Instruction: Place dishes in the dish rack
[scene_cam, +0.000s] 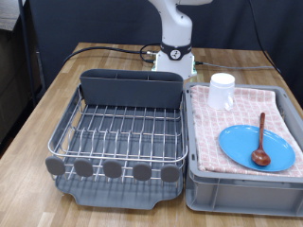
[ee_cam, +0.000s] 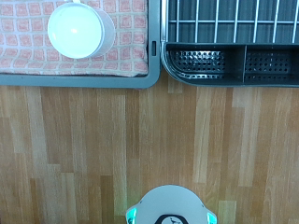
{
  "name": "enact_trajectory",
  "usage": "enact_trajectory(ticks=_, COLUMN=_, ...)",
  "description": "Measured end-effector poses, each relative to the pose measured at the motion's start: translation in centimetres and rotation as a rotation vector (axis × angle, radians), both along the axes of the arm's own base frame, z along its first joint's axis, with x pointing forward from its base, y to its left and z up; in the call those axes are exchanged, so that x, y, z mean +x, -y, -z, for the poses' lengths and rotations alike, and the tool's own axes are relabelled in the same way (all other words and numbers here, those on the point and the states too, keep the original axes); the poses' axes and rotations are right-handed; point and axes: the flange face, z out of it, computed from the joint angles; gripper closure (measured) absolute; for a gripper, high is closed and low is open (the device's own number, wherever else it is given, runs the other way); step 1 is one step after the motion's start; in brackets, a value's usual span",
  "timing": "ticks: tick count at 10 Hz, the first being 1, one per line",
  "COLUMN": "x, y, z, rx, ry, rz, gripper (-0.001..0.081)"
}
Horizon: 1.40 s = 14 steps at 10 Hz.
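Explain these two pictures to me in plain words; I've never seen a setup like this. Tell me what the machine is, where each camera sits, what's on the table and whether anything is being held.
The white machine at the exterior view's top is a robot arm standing on a wooden table. That picture comes from a camera off the arm. The other comes from a camera on the arm's hand, looking down at the table; the gripper's fingers do not show in either, so nothing can be seen held.

On the table sits a dark grey dish rack with a wire grid and a tall utensil box. No dish shows in it yet. Beside it, on the exterior view's right, is a grey bin lined with pink checked cloth. In the bin are a white cup, and a light-blue plate with a wooden spoon lying on it. The wrist view shows the cup from above.
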Motion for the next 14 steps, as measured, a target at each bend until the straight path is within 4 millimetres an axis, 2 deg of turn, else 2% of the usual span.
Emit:
enact_trajectory(ticks=2, x=0.8, y=-0.5, z=0.3, rx=0.001, ry=0.007, rz=0.032, gripper=0.0004)
enact_trajectory(ticks=6, x=5.6, y=-4.8, z=2.7, rx=0.003, ry=0.065, rz=0.188, gripper=0.0004)
enact_trajectory(ticks=8, x=7.5, y=-7.2, z=3.5, rx=-0.016, ry=0.061, rz=0.219, gripper=0.0004)
enact_trajectory(ticks=9, x=8.8, y=-7.7, z=3.5, rx=-0.018, ry=0.049, rz=0.222, gripper=0.0004)
enact_trajectory(ticks=11, x=8.7, y=-7.9, z=3.6, rx=-0.023, ry=0.045, rz=0.229, gripper=0.0004)
enact_trajectory(ticks=14, x=8.5, y=-11.0, z=3.5, rx=-0.071, ry=0.061, rz=0.235, gripper=0.0004)
